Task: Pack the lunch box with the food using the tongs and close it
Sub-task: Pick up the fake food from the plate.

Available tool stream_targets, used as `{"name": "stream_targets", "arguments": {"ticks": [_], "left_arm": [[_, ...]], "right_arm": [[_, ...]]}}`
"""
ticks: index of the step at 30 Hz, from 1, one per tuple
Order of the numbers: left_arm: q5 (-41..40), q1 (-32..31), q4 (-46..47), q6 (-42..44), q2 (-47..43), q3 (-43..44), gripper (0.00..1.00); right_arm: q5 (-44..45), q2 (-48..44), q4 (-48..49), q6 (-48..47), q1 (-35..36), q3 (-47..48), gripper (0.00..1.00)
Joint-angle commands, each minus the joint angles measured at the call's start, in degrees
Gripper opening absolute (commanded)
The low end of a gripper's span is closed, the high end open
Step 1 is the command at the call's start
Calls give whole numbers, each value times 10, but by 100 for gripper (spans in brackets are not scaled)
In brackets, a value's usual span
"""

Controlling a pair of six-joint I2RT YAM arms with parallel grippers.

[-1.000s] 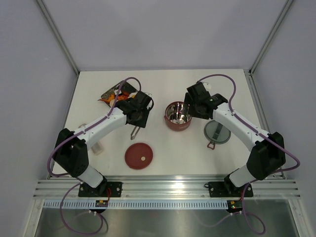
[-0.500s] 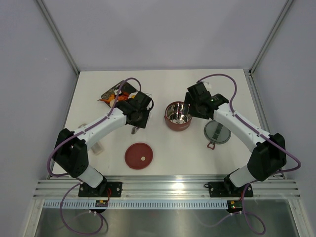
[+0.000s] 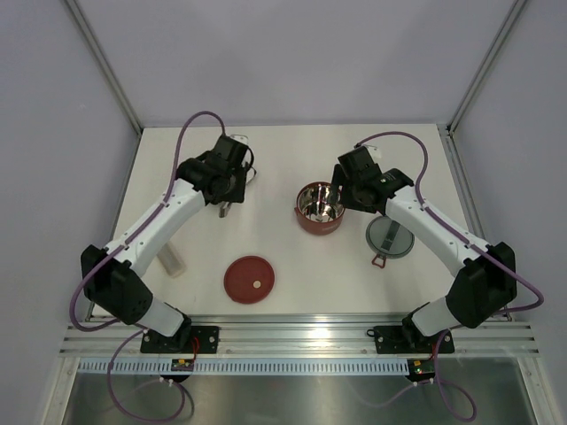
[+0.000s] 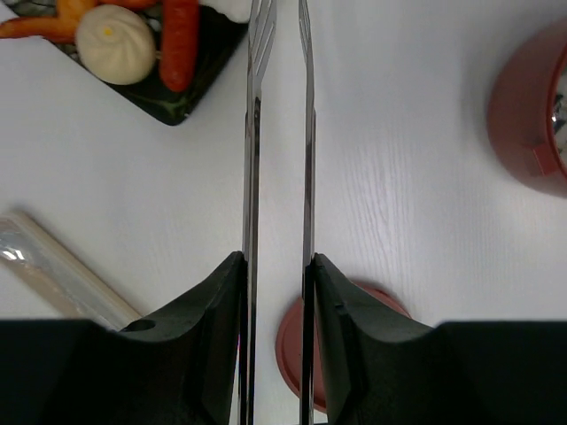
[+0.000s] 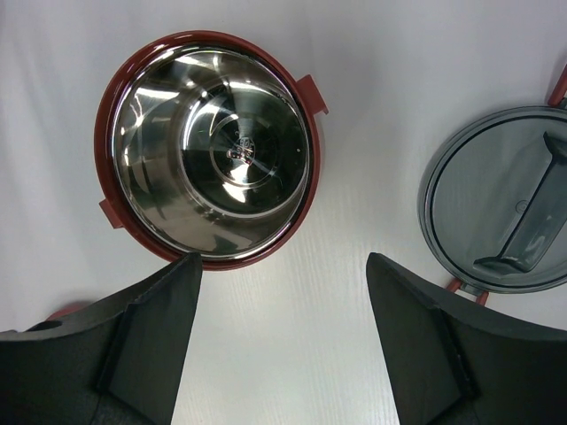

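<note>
left gripper [image 4: 276, 266]: clamped on tongs [image 4: 252, 133], left of lunch box [image 5: 208, 146] | right gripper [image 5: 282, 262]: spread wide, hovering over lunch box | lunch box: uncovered

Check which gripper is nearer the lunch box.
Right. The right gripper hangs open at the rim of the lunch box. The left gripper, shut on the tongs, is well off to the box's left.

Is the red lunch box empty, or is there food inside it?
Empty. The lunch box shows only bare shiny steel inside; the food lies on the black tray.
</note>
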Motion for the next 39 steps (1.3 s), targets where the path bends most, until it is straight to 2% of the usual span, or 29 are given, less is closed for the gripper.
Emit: {"name": "stream_targets", "arguments": {"ticks": [1, 12, 23, 30, 39], "left_arm": [[-10, 53, -23, 10, -8, 40, 38], [0, 106, -4, 32, 39, 49, 38], [-17, 105, 6, 59, 83, 66, 40], [-62, 106, 15, 81, 101, 71, 44], [-53, 106, 26, 87, 111, 61, 44]], "right_arm": [[3, -21, 1, 1, 3, 3, 82], [2, -20, 0, -2, 4, 6, 83], [-1, -7, -11, -12, 3, 27, 82], [-4, -7, -4, -6, 4, 17, 83], [-12, 6, -2, -8, 3, 27, 83]]}}
